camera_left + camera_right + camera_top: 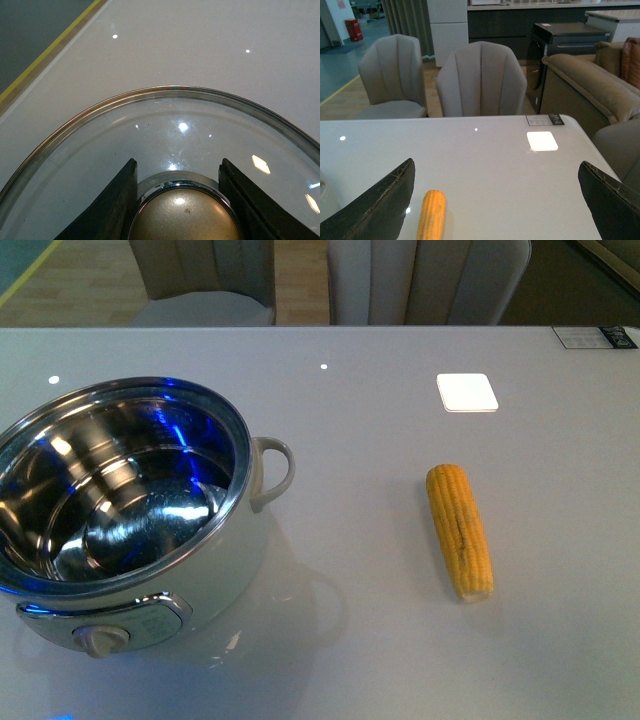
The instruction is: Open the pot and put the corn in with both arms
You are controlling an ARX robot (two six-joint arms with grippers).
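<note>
1. Large round electric pot (pixel 232 555), white body with shiny steel interior and rim, closest to the front camera at the near left of the glossy pale grey desk (pixel 380 650); uncovered, showing only blue and white reflections inside.
2. Looped white side handle (pixel 276 470) projecting toward the middle of the desk; beige front dial (pixel 103 638) facing the camera.
3. Husked yellow corn cob (pixel 460 530), tapered, lying flat on the desk well to the right of the pot and apart from it; set lengthwise roughly away from the camera, flat pale end nearest.
4. Bright white rounded square (pixel 467 392) of light reflected in the desk beyond the corn cob, apart from it.
5. Left pincer (pixel 177 167), seen in the left wrist view only: black fingers (pixel 120 200) closed from two sides on the rounded brass-coloured knob (pixel 185 217) of a clear glass lid (pixel 175 115) with a steel rim. White desk surface visible through the glass; cannot tell whether the lid rests on the desk or hangs above it.
6. Right pincer (pixel 496 165), in the right wrist view: spread wide, nothing between its black fingers (pixel 380 205); raised over the desk, with the corn cob lower down near one finger, untouched.
7. Grey padded chairs (pixel 481 80) beyond the far edge of the desk.
</note>
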